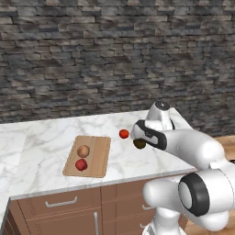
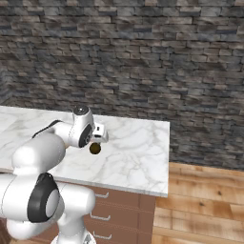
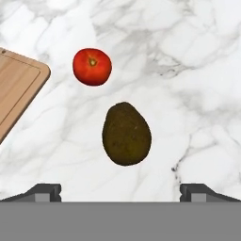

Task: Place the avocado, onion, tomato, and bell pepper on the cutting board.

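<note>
Dark olive egg-shaped avocado [image 3: 126, 134] lies on white marble counter [image 3: 197, 70], beside the bright red round tomato [image 3: 92, 66]. Gripper [image 3: 120, 192] hovers above, jaws wide, empty

a rendered kitchen: a white marble counter [image 1: 46, 137] runs along a rough grey stone-brick wall [image 1: 92, 59], with brown wooden drawers [image 1: 59, 204] and metal handles below. a wooden cutting board [image 1: 98, 158] lies on the counter (produce on and beside it), and plank flooring [image 2: 205, 205] shows at the counter's end.
</note>
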